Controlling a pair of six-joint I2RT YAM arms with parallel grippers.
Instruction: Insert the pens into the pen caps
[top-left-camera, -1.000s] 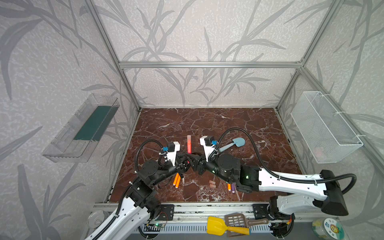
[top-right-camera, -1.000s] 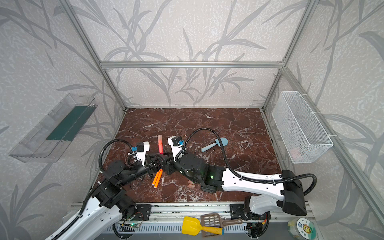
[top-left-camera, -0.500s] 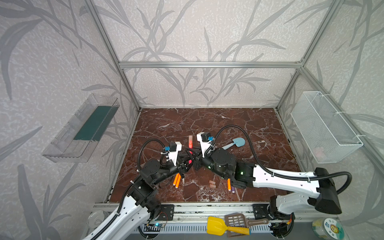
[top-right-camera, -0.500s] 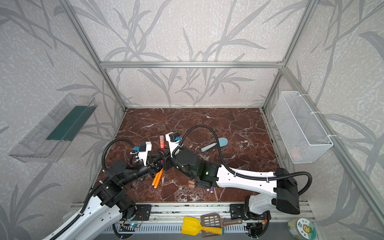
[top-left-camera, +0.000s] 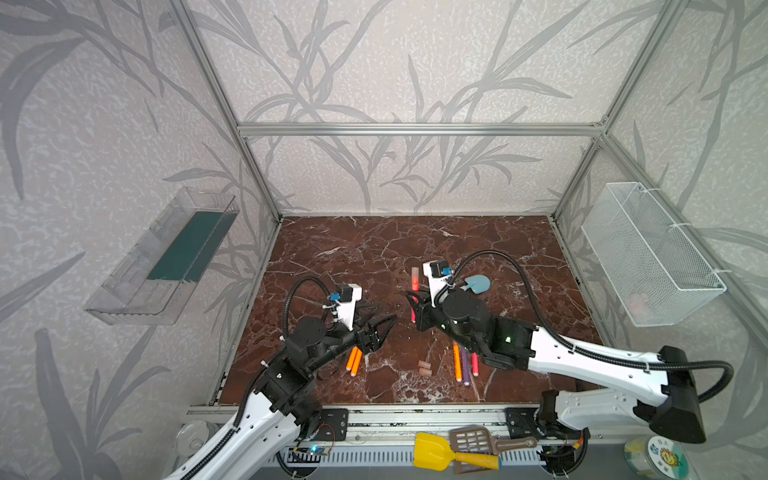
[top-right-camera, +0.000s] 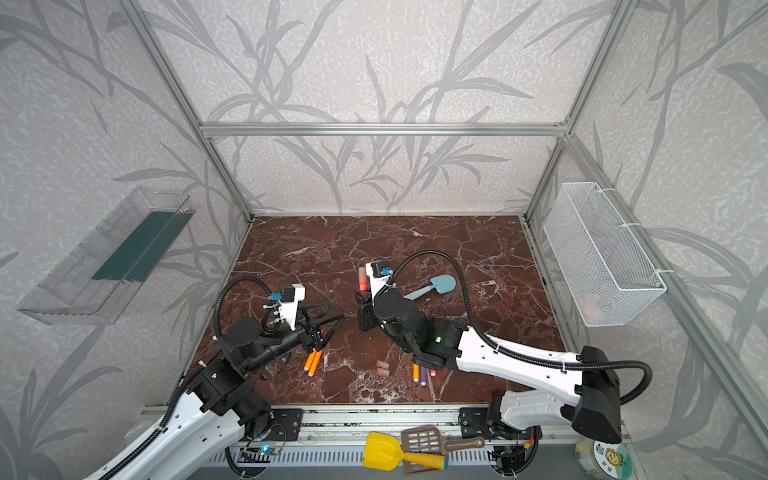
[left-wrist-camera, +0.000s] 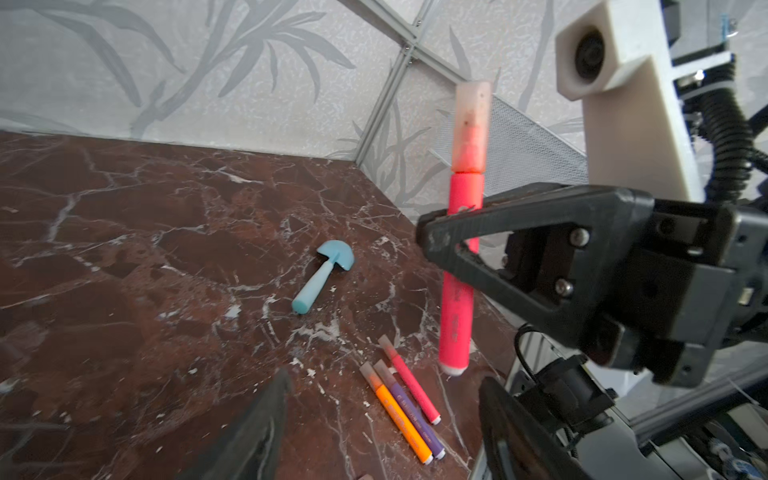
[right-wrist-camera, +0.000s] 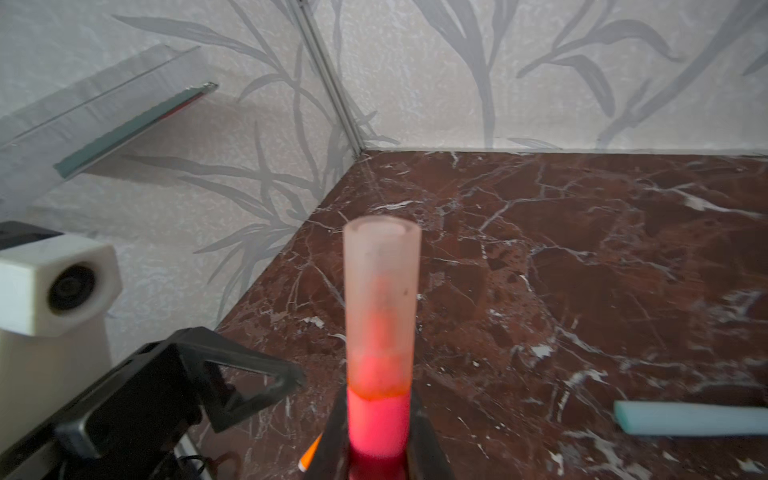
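Observation:
A red-pink pen (top-left-camera: 414, 286) stands upright above the floor, with a pale pen cap (top-left-camera: 414, 274) seated on its upper end. My right gripper (top-left-camera: 415, 305) is shut on its barrel; the right wrist view shows the pen (right-wrist-camera: 378, 419) and cap (right-wrist-camera: 380, 291) rising between the jaws. My left gripper (top-left-camera: 384, 316) is open and holds nothing, a short way left of the pen. Three capped pens lie under the right arm: orange (left-wrist-camera: 399, 415), purple (left-wrist-camera: 411, 411), red-pink (left-wrist-camera: 409, 386). Two orange pens (top-left-camera: 354, 361) lie by the left gripper. Two loose pen caps (top-left-camera: 424, 368) lie between.
A light-blue toy shovel (top-left-camera: 476, 284) lies behind the right wrist. A wire basket (top-left-camera: 648, 257) hangs on the right wall and a clear tray (top-left-camera: 166, 257) on the left wall. A yellow scoop (top-left-camera: 436, 455) and brown spatula (top-left-camera: 478, 442) rest on the front rail.
My right gripper shut on the red-pink pen. My left gripper then opened and let go, and my right gripper moved right with the pen, so the two grippers now stand apart.

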